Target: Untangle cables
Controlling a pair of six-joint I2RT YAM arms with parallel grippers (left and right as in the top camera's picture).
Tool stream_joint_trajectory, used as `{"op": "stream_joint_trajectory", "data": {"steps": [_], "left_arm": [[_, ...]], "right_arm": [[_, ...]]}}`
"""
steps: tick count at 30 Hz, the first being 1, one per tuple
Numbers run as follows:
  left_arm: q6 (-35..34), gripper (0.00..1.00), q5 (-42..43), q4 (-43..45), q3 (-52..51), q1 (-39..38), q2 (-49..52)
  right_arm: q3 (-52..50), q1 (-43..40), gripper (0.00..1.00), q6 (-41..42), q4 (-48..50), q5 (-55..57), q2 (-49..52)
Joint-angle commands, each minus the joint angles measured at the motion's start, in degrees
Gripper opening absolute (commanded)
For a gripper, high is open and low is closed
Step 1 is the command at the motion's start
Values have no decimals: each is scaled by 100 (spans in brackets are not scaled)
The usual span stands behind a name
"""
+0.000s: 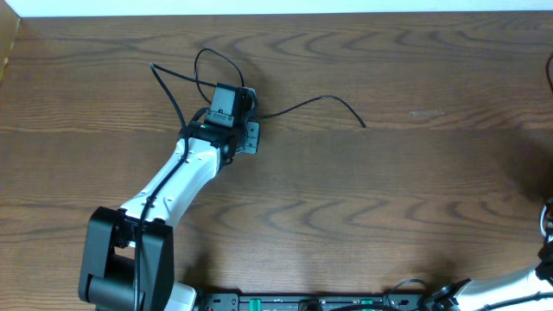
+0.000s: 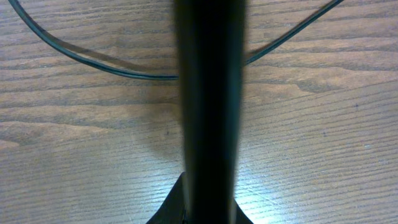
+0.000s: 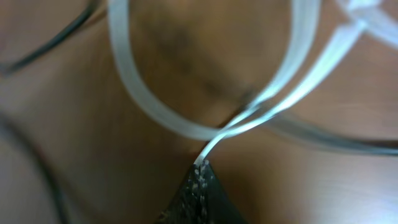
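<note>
A thin black cable lies on the wooden table with small loops at the far left-centre and a free end to the right. My left gripper is above those loops. In the left wrist view the left gripper is shut on a black cable, which rises blurred straight up the frame. Another thin black cable arcs on the table behind. In the right wrist view my right gripper is shut on a white cable that forms a loop above the table. Blurred black cables lie beneath.
The wooden table fills the overhead view. The left arm reaches in from the bottom left. Only part of the right arm shows at the bottom right, and its gripper is outside the overhead view.
</note>
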Motion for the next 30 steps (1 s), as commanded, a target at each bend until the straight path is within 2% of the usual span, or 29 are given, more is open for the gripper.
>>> {"op": "stream_joint_trajectory", "data": {"steps": [1, 11, 15, 16, 17, 18, 19, 21, 22, 26, 30], "left_arm": [[98, 7, -70, -15, 35, -17, -20], [98, 7, -70, -39, 35, -17, -20], [98, 7, -70, -42, 35, -17, -20], [98, 7, -70, -44, 35, -17, -20], [98, 8, -70, -57, 35, -17, -20], [98, 7, -70, -70, 35, -17, -20], [98, 8, -70, -85, 35, -17, -20], [98, 7, -70, -122, 35, -17, -20], [101, 8, -70, -131, 35, -17, -20], [101, 8, -70, -140, 35, -17, -20], [101, 8, -70, -146, 35, -17, -20]], "right_arm": [[-98, 269, 1, -555, -387, -1185, 518], [501, 457, 1, -531, -398, -1178, 518], [531, 455, 2, -238, -608, -1043, 518], [531, 455, 12, -221, -647, -1032, 516], [533, 450, 40, -225, -710, -1027, 496], [535, 439, 63, -225, -787, -999, 466], [551, 417, 77, -223, -946, -951, 402], [619, 365, 96, -109, -1399, -658, 205], [704, 328, 99, 39, -1873, -256, 13], [896, 284, 99, 743, -3416, 841, -697], [894, 286, 99, 1779, -4645, 881, -1259]]}}
